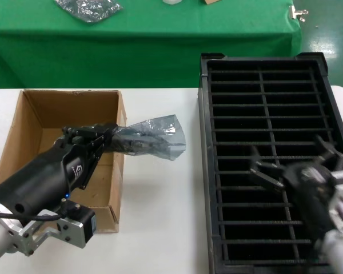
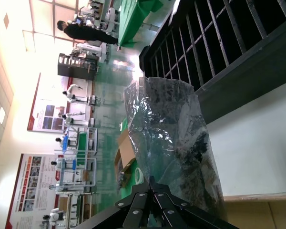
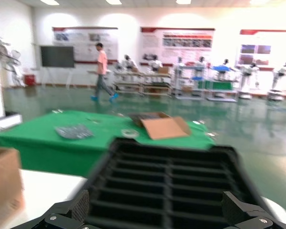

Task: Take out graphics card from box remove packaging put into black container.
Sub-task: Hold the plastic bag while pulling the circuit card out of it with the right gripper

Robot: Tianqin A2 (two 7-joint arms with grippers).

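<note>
The brown box (image 1: pixel 34 114) stands open at the left of the white table. My left gripper (image 1: pixel 106 137) reaches over it, shut on one end of the packaging (image 1: pixel 160 137), a shiny translucent bag that sticks out past the box's right wall above the table. The graphics card (image 1: pixel 131 142) shows as a dark shape inside the bag. In the left wrist view the left gripper (image 2: pixel 155 179) pinches the edge of the packaging (image 2: pixel 174 138). The black container (image 1: pixel 263 91) lies at the right. Above it hovers my right gripper (image 1: pixel 288 151), open and holding nothing, also open in its own view (image 3: pixel 157 210) over the black container (image 3: pixel 171 186).
A green-covered table (image 1: pixel 160 34) stands behind the white one, with another wrinkly silver-grey bag (image 1: pixel 88 8) on it. White tabletop (image 1: pixel 160 217) lies bare between box and container. In the right wrist view a cardboard piece (image 3: pixel 164 126) rests on the green table.
</note>
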